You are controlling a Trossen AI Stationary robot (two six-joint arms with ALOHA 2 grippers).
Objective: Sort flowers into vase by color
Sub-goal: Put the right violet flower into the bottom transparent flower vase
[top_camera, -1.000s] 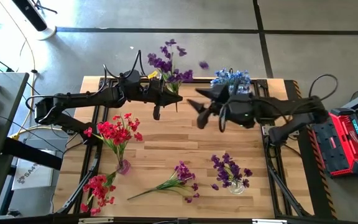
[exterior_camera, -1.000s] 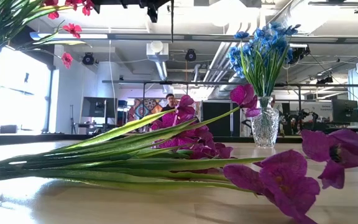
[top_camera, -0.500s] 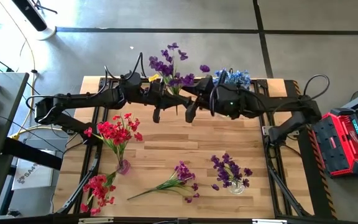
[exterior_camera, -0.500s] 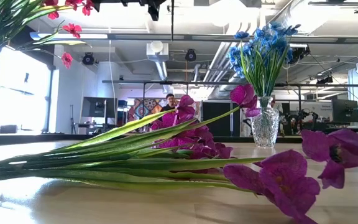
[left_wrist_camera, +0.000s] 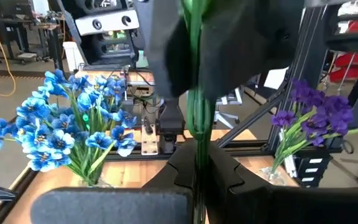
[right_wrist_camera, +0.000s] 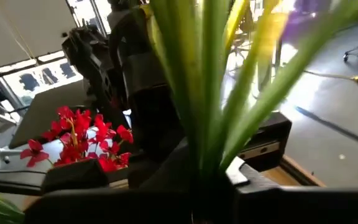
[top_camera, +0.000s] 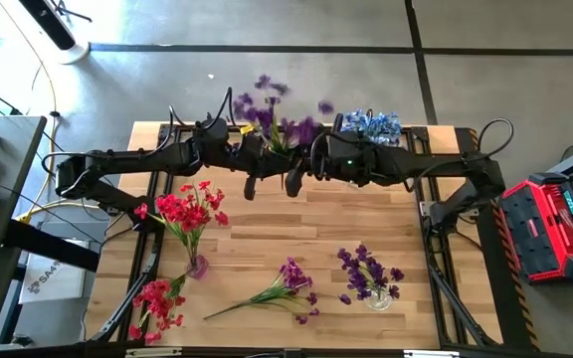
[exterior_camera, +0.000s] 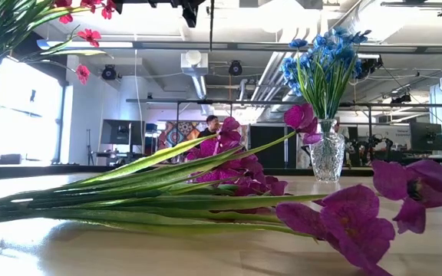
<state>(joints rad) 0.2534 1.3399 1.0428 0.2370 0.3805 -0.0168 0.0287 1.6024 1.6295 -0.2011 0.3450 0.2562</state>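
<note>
Above the table's far edge we see a purple spray (top_camera: pixel 279 121) held between both arms. The left gripper (top_camera: pixel 250 184) is clamped on its green stems (left_wrist_camera: pixel 196 93), and the right gripper (top_camera: pixel 294 180) has its fingers closed on the same stems. A blue bunch (top_camera: pixel 370 123) stands just beside them. Red flowers (top_camera: pixel 185 211), a loose purple spray (top_camera: pixel 285 288) and a purple-filled vase (top_camera: pixel 370 275) occupy the near half.

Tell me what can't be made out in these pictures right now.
- High view: the purple spray held over the table's far edge is blurred; its blossoms cannot be counted.
- High view: the left pincer and right pincer are too small to show their grip.
- Low view: only part of an arm shows at the top edge; the lying purple flowers fill the foreground.
- Right wrist view: green stems block what lies beyond.
</note>
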